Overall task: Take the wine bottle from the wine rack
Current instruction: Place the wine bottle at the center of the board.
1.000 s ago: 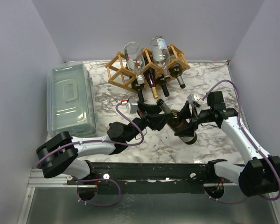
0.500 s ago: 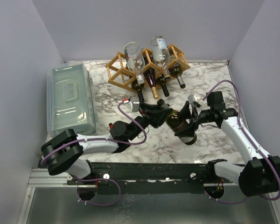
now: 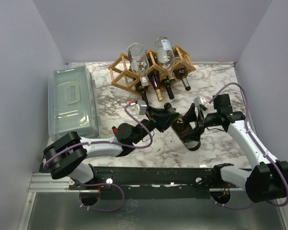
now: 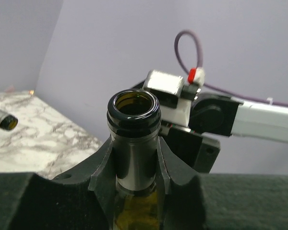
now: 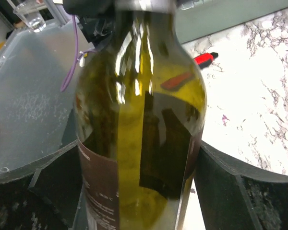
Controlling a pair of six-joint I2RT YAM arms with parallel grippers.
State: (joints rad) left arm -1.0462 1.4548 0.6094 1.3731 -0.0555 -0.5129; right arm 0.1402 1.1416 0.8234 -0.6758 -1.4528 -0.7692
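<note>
Left gripper [image 4: 133,165]: clamped shut on the neck of the wine bottle [image 4: 133,139], just under the lip. Right gripper [image 5: 137,165]: jaws set wide on either side of the bottle's body; whether it is gripped cannot be told. The bottle is carried between the 2 arms above the table [image 3: 221,81], well apart from the wine rack [image 3: 118,79], where other bottles [image 3: 156,81] lie. Removal is judged done; setting down is judged left.

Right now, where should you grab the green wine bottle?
Grip the green wine bottle by its neck, from the sides, under the thick lip ring, which stops slipping. The left gripper is shut there; the right gripper straddles the wide body.
</note>
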